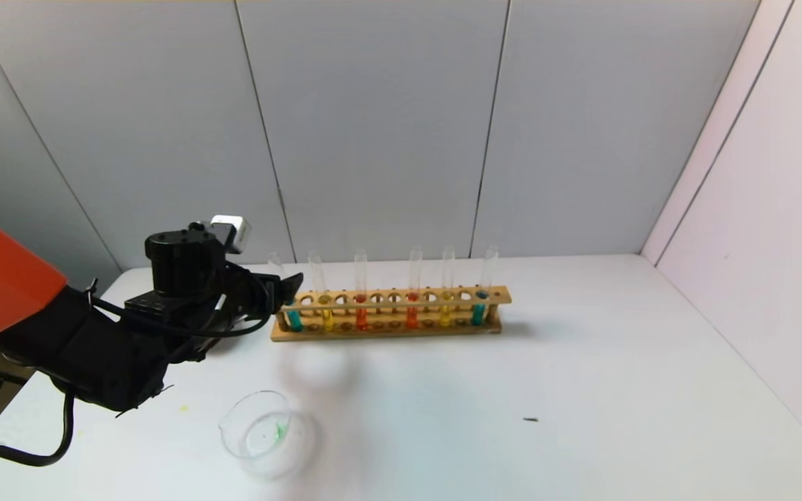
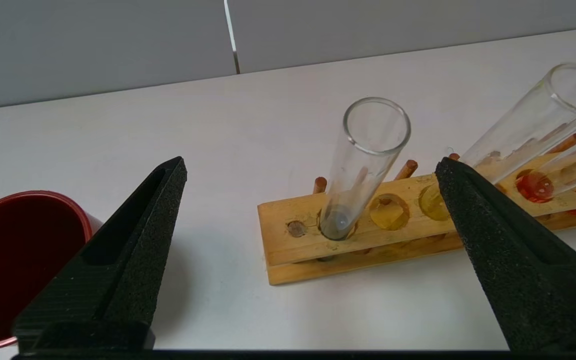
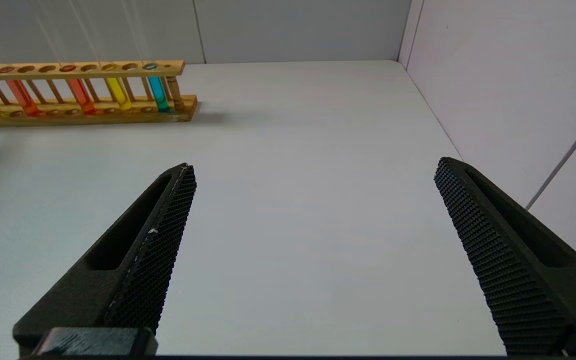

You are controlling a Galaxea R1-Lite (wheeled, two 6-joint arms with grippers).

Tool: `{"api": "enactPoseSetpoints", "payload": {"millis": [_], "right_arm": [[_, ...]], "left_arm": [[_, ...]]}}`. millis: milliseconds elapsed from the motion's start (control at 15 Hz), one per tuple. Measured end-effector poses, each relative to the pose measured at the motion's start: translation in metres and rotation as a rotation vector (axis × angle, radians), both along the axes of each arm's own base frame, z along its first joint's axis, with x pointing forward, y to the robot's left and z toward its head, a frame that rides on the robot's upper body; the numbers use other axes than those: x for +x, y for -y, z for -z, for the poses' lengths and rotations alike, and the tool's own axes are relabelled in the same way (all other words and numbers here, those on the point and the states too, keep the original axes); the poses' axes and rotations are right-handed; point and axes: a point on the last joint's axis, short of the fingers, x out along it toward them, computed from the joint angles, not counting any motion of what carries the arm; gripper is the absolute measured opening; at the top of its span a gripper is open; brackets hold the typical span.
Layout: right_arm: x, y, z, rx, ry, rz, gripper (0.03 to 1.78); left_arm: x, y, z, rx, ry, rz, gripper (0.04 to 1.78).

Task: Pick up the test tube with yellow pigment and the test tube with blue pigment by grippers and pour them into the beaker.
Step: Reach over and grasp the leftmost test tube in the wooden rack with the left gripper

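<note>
— At the left end of the wooden rack (image 1: 390,312), we have our left gripper (image 1: 282,292) held level with the tubes, its jaws spread wide and pinching nothing.

— Agreed. From the left wrist view we see the fingers (image 2: 133,240) standing well apart, with the end tube between them but touching neither. What do we make of that tube?

— It is the leftmost test tube with blue pigment (image 1: 292,311), upright in its hole. Just to its right stands a test tube with yellow pigment (image 1: 324,309). Further right we count two orange-red tubes (image 1: 361,311), another yellow one and another blue one at the far right end.

— And the beaker (image 1: 258,431)?

— Near us on the white table (image 1: 582,390), left of centre, well apart from the rack, with a trace of green inside.

— A dark-red cup (image 2: 13,260) sits beside the left gripper in the wrist view.

— Our right gripper (image 3: 313,200) hovers over bare table to the right of the rack, jaws spread, holding nothing.
</note>
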Motion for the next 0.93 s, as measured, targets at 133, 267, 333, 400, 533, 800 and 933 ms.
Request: {"api": "enactPoseSetpoints", "payload": {"millis": [133,267,333,400,533,800,933], "right_arm": [[0.0000,0.0000,0.0000,0.000,0.000,0.000,1.74],[0.0000,0.0000,0.0000,0.000,0.000,0.000,1.74],[0.0000,0.0000,0.0000,0.000,0.000,0.000,1.74],[0.0000,0.0000,0.0000,0.000,0.000,0.000,1.74],[0.0000,0.0000,0.0000,0.000,0.000,0.000,1.74],[0.0000,0.0000,0.0000,0.000,0.000,0.000,1.74],[0.0000,0.0000,0.0000,0.000,0.000,0.000,1.74]], "left_arm": [[0.0021,0.0026,0.0020,-0.001,-0.003,0.005,1.75],[0.0034,0.0037,0.0028,-0.001,-0.003,0.008,1.75],[0.0038,0.0039,0.0036,-0.001,-0.005,0.008,1.75],[0.0041,0.0040,0.0044,0.000,-0.007,0.008,1.75],[0.0043,0.0041,0.0052,0.000,-0.009,0.008,1.71],[0.0050,0.0043,0.0046,-0.002,-0.003,0.009,1.31],[0.0062,0.0047,0.0033,-0.006,0.013,0.010,0.95]]}}
